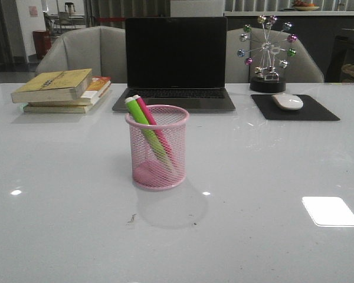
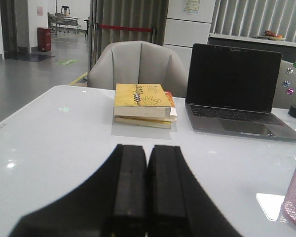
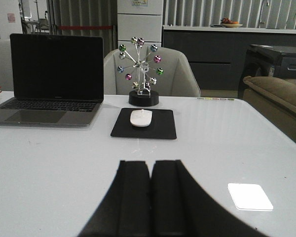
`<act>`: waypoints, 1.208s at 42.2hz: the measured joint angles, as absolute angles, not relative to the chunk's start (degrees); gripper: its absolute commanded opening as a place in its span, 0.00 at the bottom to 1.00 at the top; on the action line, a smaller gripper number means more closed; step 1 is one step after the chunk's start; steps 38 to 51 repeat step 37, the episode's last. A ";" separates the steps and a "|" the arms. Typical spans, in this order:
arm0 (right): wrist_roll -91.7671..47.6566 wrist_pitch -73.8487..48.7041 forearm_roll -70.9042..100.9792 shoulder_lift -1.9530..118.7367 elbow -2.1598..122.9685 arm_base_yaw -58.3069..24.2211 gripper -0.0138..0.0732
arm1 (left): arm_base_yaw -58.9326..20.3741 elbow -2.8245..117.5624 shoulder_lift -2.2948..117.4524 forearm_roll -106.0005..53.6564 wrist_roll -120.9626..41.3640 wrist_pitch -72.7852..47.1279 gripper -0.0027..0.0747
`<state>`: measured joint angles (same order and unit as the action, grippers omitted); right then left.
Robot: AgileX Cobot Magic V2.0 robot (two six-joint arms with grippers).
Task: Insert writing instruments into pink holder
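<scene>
Both markers are sitting in the pink holder [image 1: 157, 147], which stands upright in the middle of the white desk [image 1: 59, 194], a bit in front of the laptop [image 1: 176, 62]. The lime green marker [image 1: 143, 122] and the magenta pink marker [image 1: 152, 122] lean together toward the left side of the cup, tops poking out over the rim, touching or just about touching each other. Their lower ends show through the mesh near the bottom.

Neither arm shows up in the front view. From the wrist cameras, the left claw [image 2: 148, 185] has its two black fingers pressed together with nothing between them, hovering above the desk. Same deal with the right claw [image 3: 150, 195]: fingers closed against each other, holding nothing.

Other stuff on the desk: a stack of books [image 1: 62, 89] at the back left, a white mouse [image 1: 288, 101] on a black mouse pad [image 1: 318, 111] at the back right, and a little ferris-wheel ornament [image 1: 268, 53] with colored balls just behind the pad. The holder's edge peeks into the left wrist view too.
</scene>
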<state>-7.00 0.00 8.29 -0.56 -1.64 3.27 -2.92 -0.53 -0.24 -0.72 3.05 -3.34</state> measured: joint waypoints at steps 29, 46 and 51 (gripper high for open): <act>-7.04 0.41 8.29 -0.56 -1.64 1.42 0.22 | -2.92 -0.53 -0.24 -0.72 3.05 -3.34 0.15; -7.04 0.41 8.29 -0.56 -1.64 1.42 0.22 | -2.92 -0.53 -0.24 -0.72 3.05 -3.34 0.15; -7.04 0.41 8.29 -0.56 -1.64 1.42 0.22 | -2.92 -0.53 -0.24 -0.72 3.05 -3.34 0.15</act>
